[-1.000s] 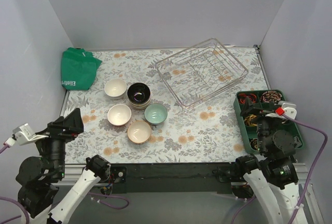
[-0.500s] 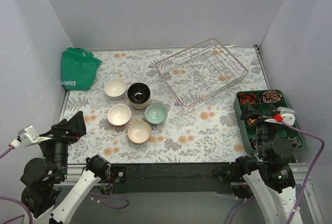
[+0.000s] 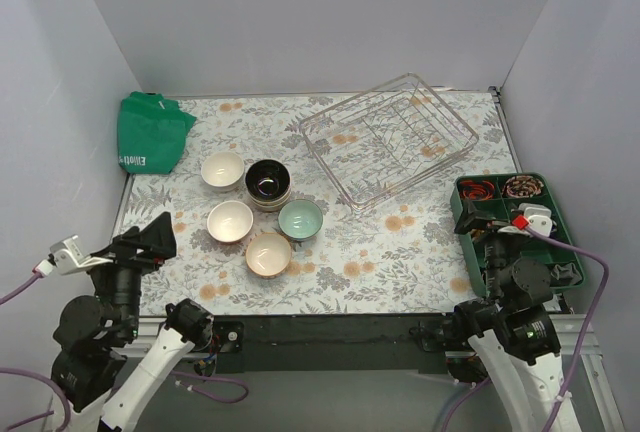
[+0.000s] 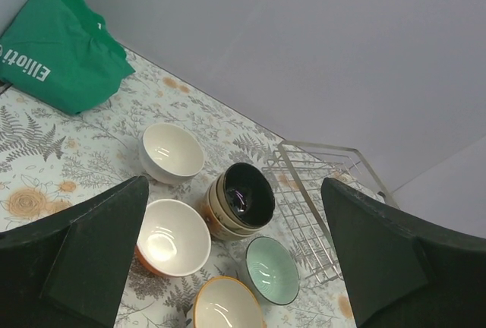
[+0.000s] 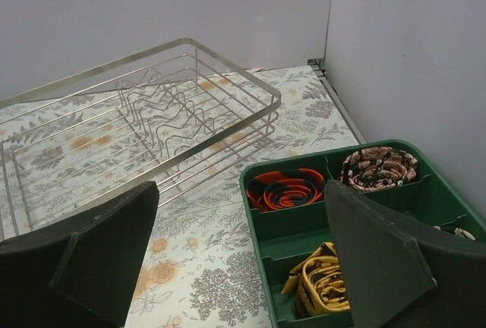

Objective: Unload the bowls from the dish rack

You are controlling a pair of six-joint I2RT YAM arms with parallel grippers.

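Nearest: L gripper (image 3: pixel 150 237) at near-left edge of table (image 3: pixel 400 262), fingers wide apart, nothing btwn them, raised above the cloth and aimed twd the bowl group. R gripper (image 3: pixel 490 220) at near right, over the green tray (image 5: pixel 292 225), fingers also spread wide, holding nothing.

Tray has compartments w/ rolled items: yellow roll (image 5: pixel 319 286) nearest, orange-black roll (image 5: pixel 287 189) behind it, floral roll (image 5: pixel 377 167) to its right in the far-right compartment.

Bowls all stand upright on the floral cloth, left of centre and outside the rack. The tan bowl (image 3: pixel 268 253) is nearest. Just beyond it, the white bowl w/ orange outside (image 3: pixel 230 220) on the left and the mint bowl (image 3: pixel 300 218) on the right; the three sit close, nearly touching. Farther back, the black-inside bowl (image 3: pixel 268 182) tops a short stack of other bowls (wrist view shows beige and ribbed sides under it; can't tell how many). The cream bowl (image 3: pixel 222 169) sits alone just left of that stack.

Dish rack (image 3: pixel 414 171) at far right of centre, turned at an angle to the table edges, well apart from both grippers and near the black-inside bowl at its left corner.

Far-left corner: green bag (image 3: pixel 150 132) w/ white lettering, lying flat.
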